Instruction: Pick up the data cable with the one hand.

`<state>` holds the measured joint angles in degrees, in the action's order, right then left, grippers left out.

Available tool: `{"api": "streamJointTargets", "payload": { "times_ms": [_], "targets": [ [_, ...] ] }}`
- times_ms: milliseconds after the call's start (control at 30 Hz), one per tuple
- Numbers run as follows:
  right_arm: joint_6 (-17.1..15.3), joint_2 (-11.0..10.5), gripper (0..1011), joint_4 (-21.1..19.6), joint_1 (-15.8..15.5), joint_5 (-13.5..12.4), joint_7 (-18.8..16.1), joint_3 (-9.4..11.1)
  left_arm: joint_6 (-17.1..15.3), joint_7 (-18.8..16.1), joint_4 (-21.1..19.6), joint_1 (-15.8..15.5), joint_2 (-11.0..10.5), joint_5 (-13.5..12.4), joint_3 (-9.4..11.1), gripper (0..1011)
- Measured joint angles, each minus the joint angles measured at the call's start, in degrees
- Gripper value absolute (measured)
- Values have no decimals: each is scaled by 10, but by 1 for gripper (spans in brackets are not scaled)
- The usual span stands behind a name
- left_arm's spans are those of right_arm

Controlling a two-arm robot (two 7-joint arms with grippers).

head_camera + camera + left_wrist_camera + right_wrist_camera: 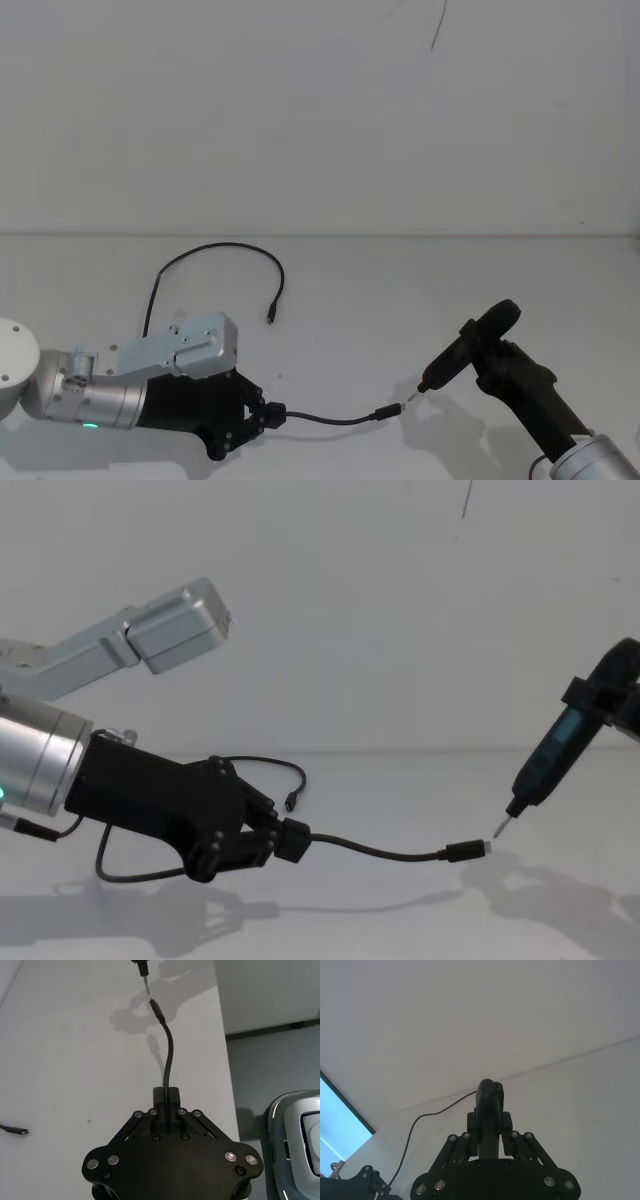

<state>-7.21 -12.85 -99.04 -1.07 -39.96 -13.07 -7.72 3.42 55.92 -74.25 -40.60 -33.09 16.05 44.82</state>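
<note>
The data cable (pixel 330 419) is thin and black. My left gripper (pixel 262 412), black on a silver wrist with a green light, is shut on it near one end. That short end arcs above the table to a small plug (pixel 465 852), casting a shadow below. The rest loops behind the left arm to the other plug (pixel 270 318), lying on the table. In the left wrist view the fingertips (pixel 166 1097) pinch the cable (pixel 167 1055). My right gripper (pixel 490 1125) is shut on a pen-like tool (pixel 550 755) whose tip is at the raised plug.
The white table (pixel 400 290) meets a plain white wall behind. Its side edge (pixel 227 1060) drops to a grey floor, where a white machine body (pixel 295 1135) stands. A silver housing (pixel 190 345) rides on the left wrist.
</note>
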Motion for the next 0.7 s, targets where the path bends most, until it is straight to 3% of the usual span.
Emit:
{"api": "streamJointTargets", "payload": {
  "times_ms": [700],
  "targets": [
    [-6,-2,263,11,4,-31,2,-2,1,0,0,0,-1,0,0,48]
  ]
}}
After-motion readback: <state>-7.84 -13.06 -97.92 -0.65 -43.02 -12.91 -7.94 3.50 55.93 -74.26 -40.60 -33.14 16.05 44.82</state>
